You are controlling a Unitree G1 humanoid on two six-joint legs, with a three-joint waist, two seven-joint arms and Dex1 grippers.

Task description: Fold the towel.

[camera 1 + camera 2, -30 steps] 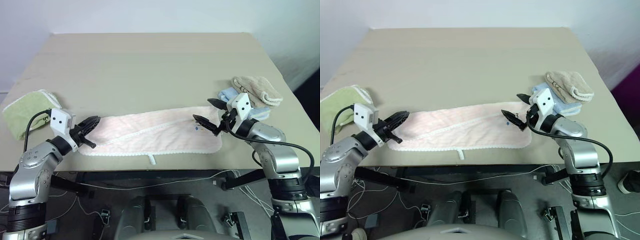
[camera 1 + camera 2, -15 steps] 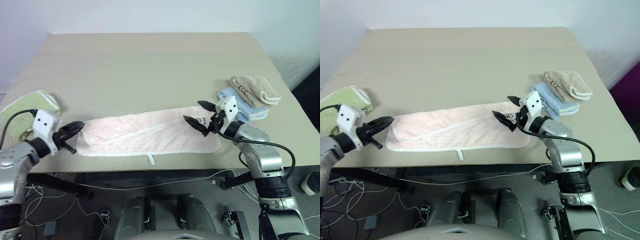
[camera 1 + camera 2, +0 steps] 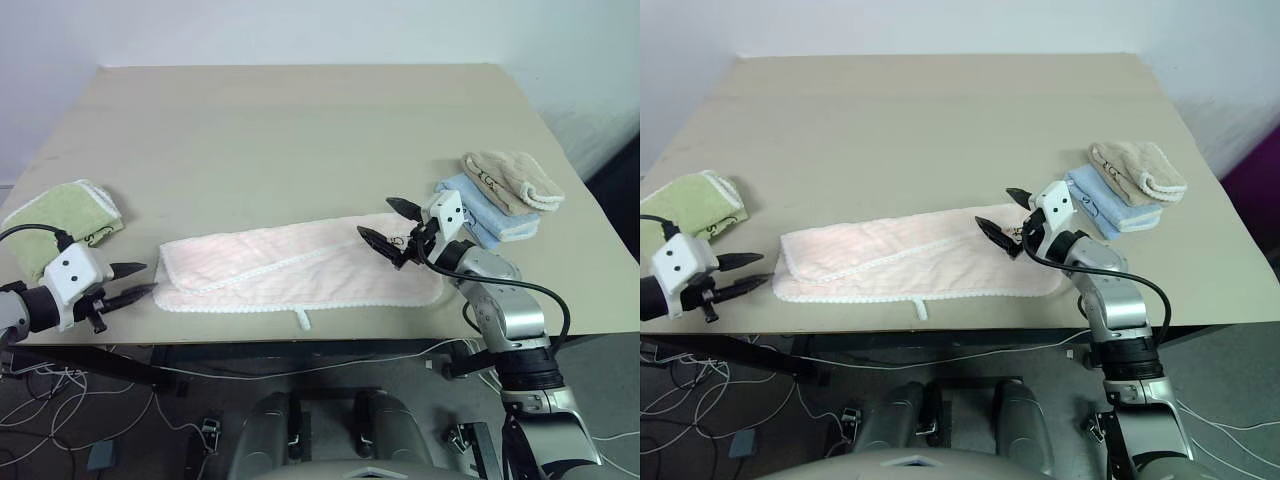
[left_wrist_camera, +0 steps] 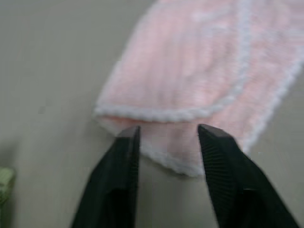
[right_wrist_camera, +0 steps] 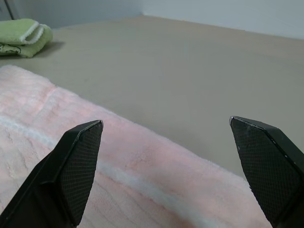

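- Left eye view shows the long pale pink terry towel (image 3: pixel 300 267) with white stitched edging lying flat along the near edge of the beige table (image 3: pixel 300 130), one long side folded over on itself, a small white loop (image 3: pixel 303 319) sticking out toward the table edge.
- The left gripper (image 3: pixel 133 281) hangs just off the towel's left end, apart from it; in the left wrist view its two black fingers (image 4: pixel 118 180) stand parted with nothing between them, the folded corner of the towel just beyond the tips.
- The right gripper (image 3: pixel 388 224) hovers over the towel's right end, spread wide and empty.
- A light green folded towel (image 3: pixel 62 223) lies near the table's left edge, behind the left gripper.
- A beige folded towel (image 3: pixel 513 181) rests on a light blue folded towel (image 3: pixel 485 212) to the right, just beside the right arm.
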